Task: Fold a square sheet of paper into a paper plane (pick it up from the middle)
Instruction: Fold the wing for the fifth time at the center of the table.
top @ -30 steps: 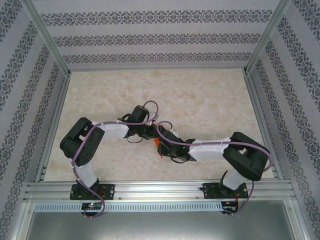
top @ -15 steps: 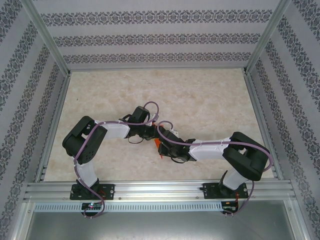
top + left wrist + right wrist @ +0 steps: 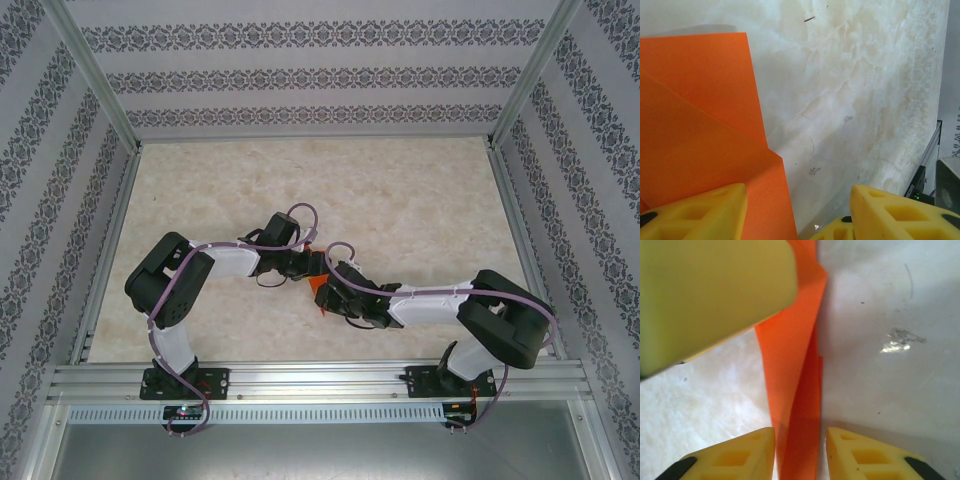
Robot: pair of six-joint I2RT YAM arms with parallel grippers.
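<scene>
The orange paper is folded into a narrow layered strip and sits between the two wrists at the table's middle. In the right wrist view the folded paper stands on edge between my right gripper's fingers; the jaws are open, with a slit of table showing beside the right finger. My left gripper is open wide; its left finger rests over the paper's flat folded layers, and its right finger is over bare table. In the top view the left gripper and right gripper almost meet.
The marble-patterned table is fenced by aluminium rails and patterned walls. A finger of the left gripper looms close at the top left of the right wrist view. Purple cables loop over both wrists.
My right gripper's jaws have parted from the paper strip, and the right arm's elbow has swung out to the right and nearer. The left arm has barely moved.
</scene>
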